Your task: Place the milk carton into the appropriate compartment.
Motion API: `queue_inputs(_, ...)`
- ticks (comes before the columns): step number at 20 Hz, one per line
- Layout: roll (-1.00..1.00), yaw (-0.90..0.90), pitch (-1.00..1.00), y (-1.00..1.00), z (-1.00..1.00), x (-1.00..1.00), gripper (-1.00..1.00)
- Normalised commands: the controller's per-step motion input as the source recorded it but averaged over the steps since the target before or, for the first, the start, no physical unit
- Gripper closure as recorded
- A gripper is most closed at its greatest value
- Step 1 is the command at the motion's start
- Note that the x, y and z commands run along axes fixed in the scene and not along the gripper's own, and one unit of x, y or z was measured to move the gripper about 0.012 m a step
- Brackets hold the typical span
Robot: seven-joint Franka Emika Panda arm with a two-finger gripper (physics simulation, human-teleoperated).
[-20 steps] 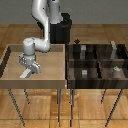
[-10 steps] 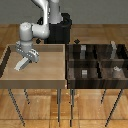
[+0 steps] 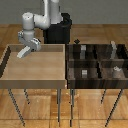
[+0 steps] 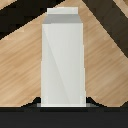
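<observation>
The milk carton [image 3: 23, 52], a pale grey-white box with a peaked top, hangs tilted above the back left part of the light wooden tray [image 3: 40, 75]. My gripper [image 3: 28, 46] is shut on it from above. In the wrist view the milk carton [image 4: 64, 60] fills the middle of the picture, and only dark finger ends show beside its near end. The wood floor of the tray lies below it. The dark compartment box [image 3: 98, 61] stands on the exterior view's right, apart from the carton.
The compartment box is split by dividers into several cells. A small grey cube [image 3: 84, 73], a taller slim grey box [image 3: 114, 48] and other small items sit in them. The robot's black base [image 3: 59, 31] stands behind the tray. The tray has raised walls.
The arm has lifted the carton up off the tray floor, and it now hangs higher near the tray's back left corner.
</observation>
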Motion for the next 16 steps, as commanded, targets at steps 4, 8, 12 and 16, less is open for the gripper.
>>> queue_inputs(4,0.0,0.0,0.0,0.0,0.0,-1.0,1.0)
queue_inputs(8,0.0,0.0,0.0,0.04,0.0,-0.75,1.0)
queue_inputs(12,0.0,0.0,0.0,0.75,0.0,0.0,1.0)
queue_inputs(16,0.0,0.0,0.0,1.0,0.0,0.0,1.0)
